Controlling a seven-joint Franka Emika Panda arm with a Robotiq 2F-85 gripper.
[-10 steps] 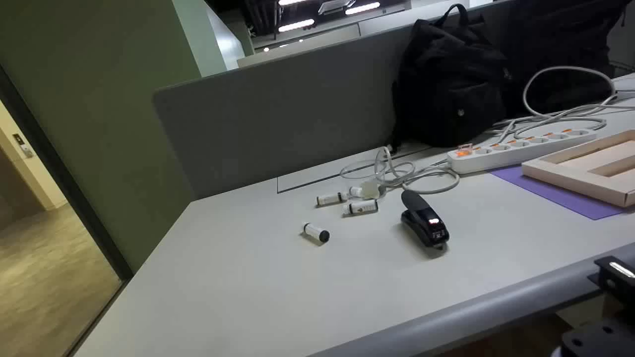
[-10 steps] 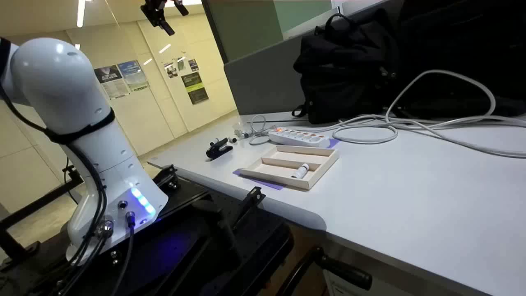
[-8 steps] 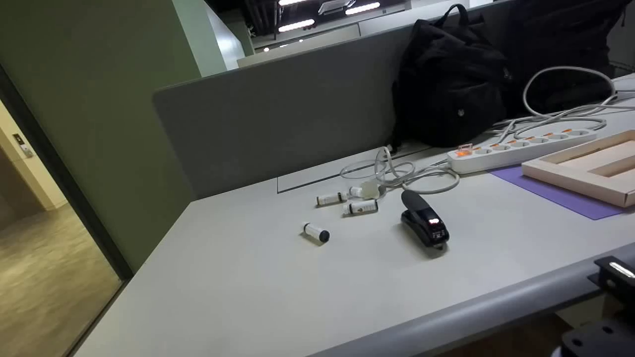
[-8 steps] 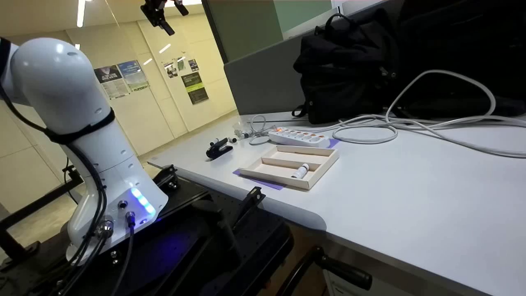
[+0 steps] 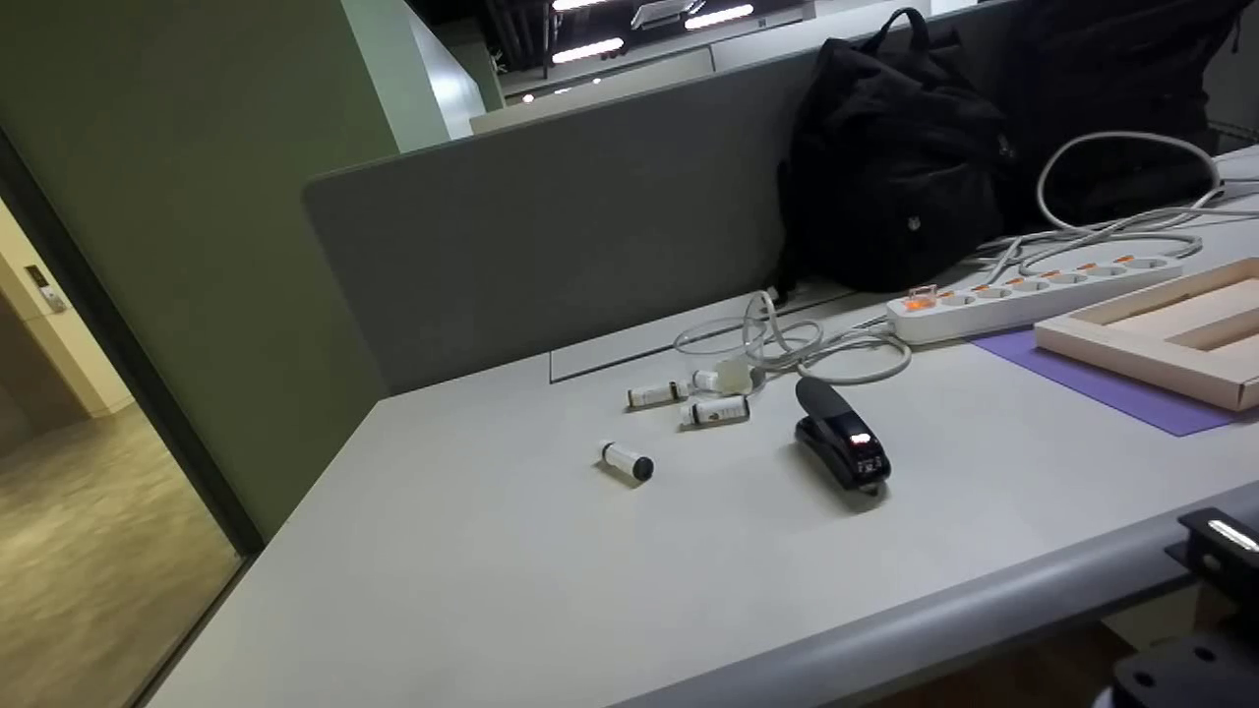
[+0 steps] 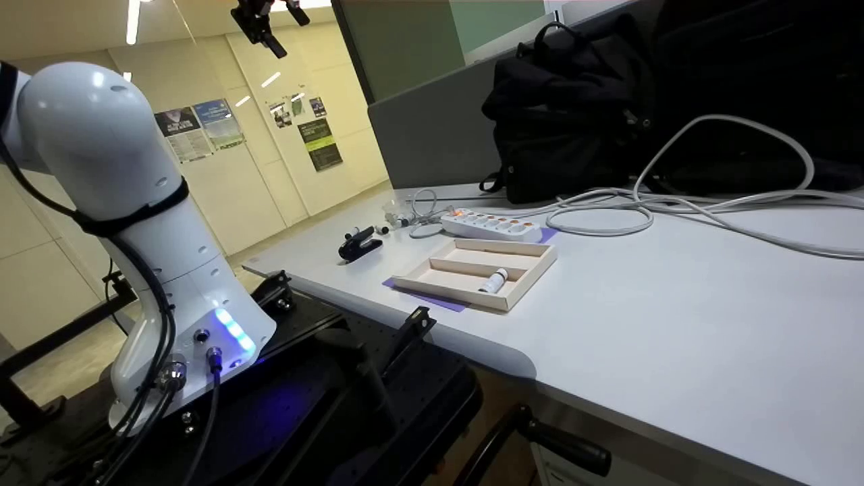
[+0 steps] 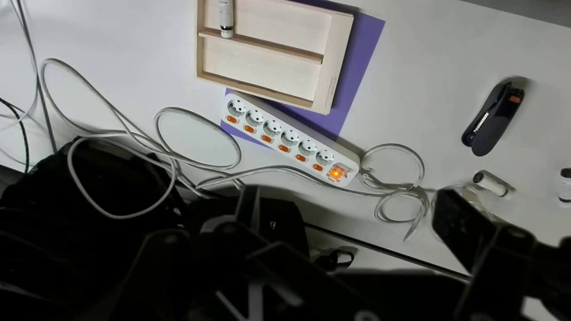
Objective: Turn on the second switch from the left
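Note:
A long white power strip (image 5: 984, 322) lies on the table in both exterior views (image 6: 493, 231) and the wrist view (image 7: 275, 143). Its large end switch (image 5: 920, 302) glows orange under a clear cover. Counting that as leftmost in an exterior view, the second switch from the left (image 5: 946, 294) is the small orange rocker beside it. In the wrist view the row runs reversed, and this rocker (image 7: 317, 167) shows no bright glow. My gripper (image 6: 286, 32) hangs high in an exterior view. In the wrist view its fingers (image 7: 350, 209) are wide apart with nothing between them, away from the strip.
A shallow wooden tray (image 6: 536, 266) holding a small bottle (image 6: 495, 281) stands on a purple sheet (image 5: 1102, 383) beside the strip. A black stapler-like device (image 5: 843, 438), several small white bottles (image 5: 716, 410) and looped cables (image 5: 856, 359) lie nearby. A black backpack (image 5: 890, 167) stands behind.

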